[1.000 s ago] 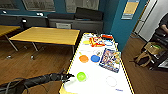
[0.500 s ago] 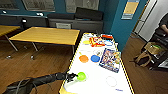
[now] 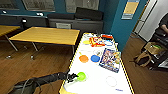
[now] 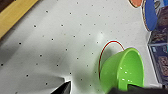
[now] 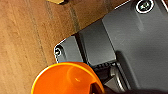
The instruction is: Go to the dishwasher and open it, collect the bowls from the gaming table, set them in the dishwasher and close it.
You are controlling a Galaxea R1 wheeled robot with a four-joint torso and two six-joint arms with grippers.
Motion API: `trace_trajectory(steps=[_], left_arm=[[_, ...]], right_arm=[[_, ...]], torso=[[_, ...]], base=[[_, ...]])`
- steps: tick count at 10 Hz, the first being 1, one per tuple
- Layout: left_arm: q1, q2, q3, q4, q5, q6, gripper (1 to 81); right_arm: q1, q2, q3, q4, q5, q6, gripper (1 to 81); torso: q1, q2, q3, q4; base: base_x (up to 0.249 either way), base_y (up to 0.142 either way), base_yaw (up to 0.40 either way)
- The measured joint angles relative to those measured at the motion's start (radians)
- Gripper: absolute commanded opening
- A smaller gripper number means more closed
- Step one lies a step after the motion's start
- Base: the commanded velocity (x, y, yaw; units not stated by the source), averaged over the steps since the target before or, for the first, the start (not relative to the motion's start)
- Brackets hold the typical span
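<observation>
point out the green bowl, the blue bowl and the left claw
green bowl (image 3: 81,76), head view, on its inside
blue bowl (image 3: 95,58), head view, on its middle
left claw (image 3: 72,77), head view, at its tips beside the green bowl

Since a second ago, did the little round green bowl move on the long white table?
Cannot tell. The green bowl sits beside the left gripper near the white table's yellow edge, much as before.

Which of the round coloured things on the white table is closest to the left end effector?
The green bowl, right at the left end effector. The orange and blue rounds lie farther up the table.
</observation>
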State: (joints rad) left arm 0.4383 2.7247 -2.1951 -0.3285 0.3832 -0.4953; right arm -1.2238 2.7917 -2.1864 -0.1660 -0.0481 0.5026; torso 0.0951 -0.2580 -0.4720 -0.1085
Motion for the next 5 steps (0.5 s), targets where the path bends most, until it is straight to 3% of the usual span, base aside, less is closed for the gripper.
trace_trajectory(steps=[5], left_arm=[[0.0, 0.063, -0.077, 0.0, 0.023, -0.002, 81.1]], right_arm=[[0.003, 0.001, -0.006, 0.0, 0.0, 0.0, 1.0]], torso=[[0.0, 0.0, 0.0, 0.0]], base=[[0.0, 0.0, 0.0]])
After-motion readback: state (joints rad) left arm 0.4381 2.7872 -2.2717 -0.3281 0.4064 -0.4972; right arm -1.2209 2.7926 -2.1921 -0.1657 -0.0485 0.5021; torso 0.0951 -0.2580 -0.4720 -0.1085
